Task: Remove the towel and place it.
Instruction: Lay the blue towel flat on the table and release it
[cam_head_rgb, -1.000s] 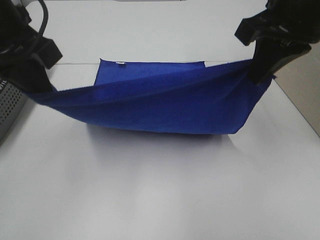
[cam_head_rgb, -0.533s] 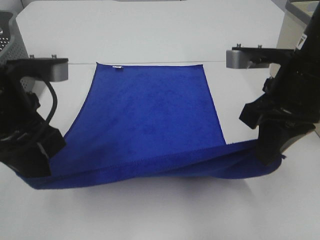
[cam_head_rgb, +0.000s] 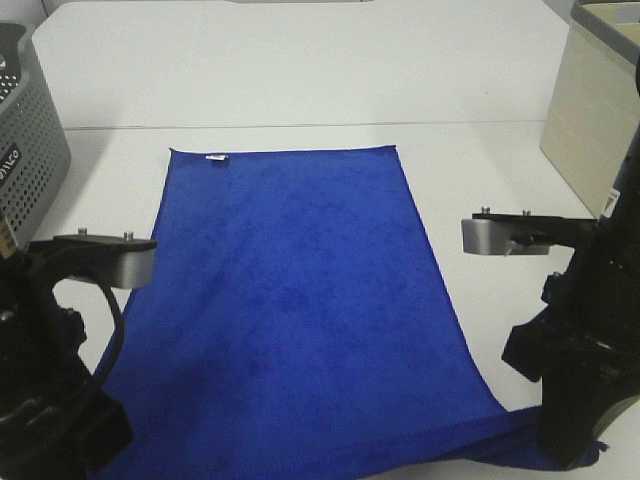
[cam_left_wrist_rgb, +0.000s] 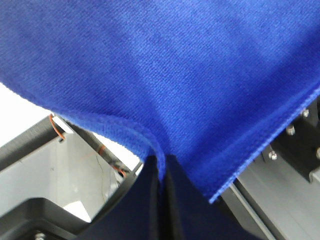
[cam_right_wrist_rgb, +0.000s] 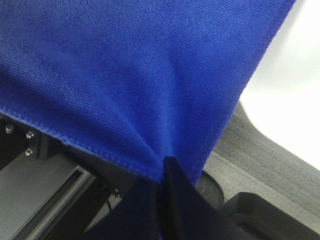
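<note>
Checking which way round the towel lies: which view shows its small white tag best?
The exterior high view: the white tag sits at the far left corner of the towel. Both wrist views show only close-up blue cloth and its stitched edge, no tag.

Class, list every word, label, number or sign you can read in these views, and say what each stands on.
Nothing can be read outright.
White lettering on the grey perforated basket: cut off and too blurred to read.
White tag at a far corner of the towel: too small to read.
White sticker on the right arm: blurred, unreadable.
Both wrist views: no text.
</note>
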